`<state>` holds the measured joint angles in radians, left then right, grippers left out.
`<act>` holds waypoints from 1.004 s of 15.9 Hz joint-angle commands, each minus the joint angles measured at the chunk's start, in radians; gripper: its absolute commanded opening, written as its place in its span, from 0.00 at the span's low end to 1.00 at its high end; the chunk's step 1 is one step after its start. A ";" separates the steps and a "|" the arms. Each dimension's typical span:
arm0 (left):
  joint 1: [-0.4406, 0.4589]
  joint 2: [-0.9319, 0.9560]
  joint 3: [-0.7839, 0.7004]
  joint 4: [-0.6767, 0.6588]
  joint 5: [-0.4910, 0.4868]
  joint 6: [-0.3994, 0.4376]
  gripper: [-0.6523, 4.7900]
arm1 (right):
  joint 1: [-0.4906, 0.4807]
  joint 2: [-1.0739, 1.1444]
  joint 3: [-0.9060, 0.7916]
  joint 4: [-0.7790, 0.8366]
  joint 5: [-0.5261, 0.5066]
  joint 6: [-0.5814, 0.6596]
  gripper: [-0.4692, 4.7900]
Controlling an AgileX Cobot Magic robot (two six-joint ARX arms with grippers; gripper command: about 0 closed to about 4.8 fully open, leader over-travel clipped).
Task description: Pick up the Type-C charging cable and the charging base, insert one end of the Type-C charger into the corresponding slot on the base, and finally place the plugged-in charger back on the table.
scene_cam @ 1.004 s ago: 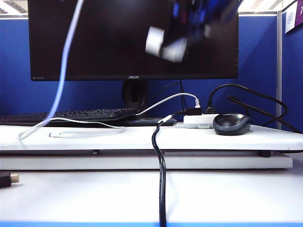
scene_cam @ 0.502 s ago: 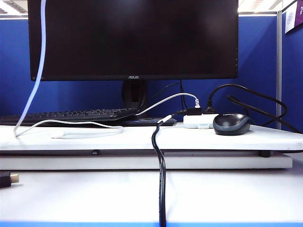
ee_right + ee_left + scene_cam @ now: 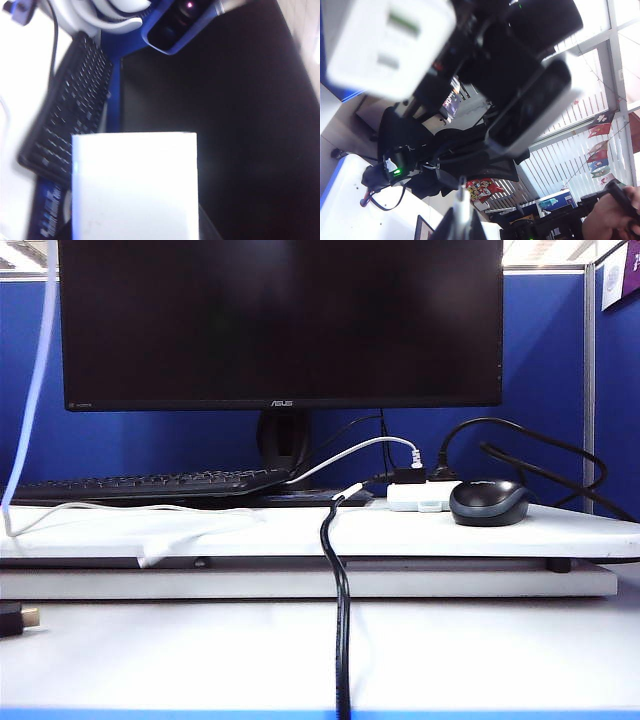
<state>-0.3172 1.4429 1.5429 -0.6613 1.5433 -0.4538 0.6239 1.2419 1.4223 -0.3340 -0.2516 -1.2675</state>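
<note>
Neither gripper shows in the exterior view. My left gripper (image 3: 461, 227) is shut on one connector of the Type-C charging cable, whose silver tip (image 3: 462, 192) sticks out past the jaws. The rest of the cable (image 3: 38, 360) hangs down at the far left and trails across the raised board of the table (image 3: 300, 532). My right gripper (image 3: 135, 234) is shut on the charging base (image 3: 135, 185), a white block that fills the space between its jaws. In the left wrist view the charging base (image 3: 390, 45) faces the connector with its slots showing, some way from the tip.
A black monitor (image 3: 280, 320) stands behind the board, with a black keyboard (image 3: 150, 482) at its foot. A white socket strip (image 3: 420, 495) with plugs and a black mouse (image 3: 490, 502) sit on the right. A thick black cable (image 3: 342, 620) runs down over the front edge.
The right gripper with the base has left the exterior view. The hanging cable has swung to the left, and its loop on the board has been dragged left.
</note>
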 commanded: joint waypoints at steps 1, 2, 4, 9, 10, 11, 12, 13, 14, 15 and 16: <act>0.000 -0.006 0.002 0.016 0.043 -0.010 0.11 | 0.084 -0.008 0.004 0.059 0.124 -0.135 0.08; 0.000 -0.006 0.002 0.020 0.061 -0.010 0.11 | 0.095 -0.008 0.004 0.077 0.133 -0.176 0.08; 0.000 -0.006 0.002 0.021 0.070 -0.010 0.11 | 0.110 -0.007 0.003 0.100 0.147 -0.198 0.08; 0.000 -0.006 0.002 0.032 0.076 -0.010 0.11 | 0.113 -0.037 0.003 0.129 0.153 -0.204 0.08; 0.000 -0.006 0.002 0.041 0.076 -0.017 0.11 | 0.113 -0.046 0.003 0.122 0.153 -0.203 0.08; 0.000 -0.006 0.002 0.093 0.077 -0.074 0.11 | 0.114 -0.057 0.003 0.098 0.151 -0.203 0.08; 0.000 -0.006 0.003 0.142 0.077 -0.113 0.11 | 0.116 -0.061 0.003 0.088 0.141 -0.203 0.08; 0.000 -0.006 0.002 0.157 0.077 -0.127 0.11 | 0.121 -0.061 0.003 0.087 0.142 -0.203 0.08; 0.000 -0.006 0.003 0.196 0.078 -0.167 0.11 | 0.154 -0.062 0.003 0.086 0.142 -0.204 0.08; 0.000 -0.006 0.003 0.220 0.079 -0.203 0.11 | 0.185 -0.062 0.003 0.085 0.145 -0.209 0.08; 0.000 -0.006 0.003 0.226 0.079 -0.214 0.11 | 0.191 -0.062 0.003 0.084 0.145 -0.215 0.08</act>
<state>-0.3168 1.4410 1.5429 -0.4576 1.6184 -0.6498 0.8139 1.1854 1.4216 -0.2771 -0.0994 -1.4792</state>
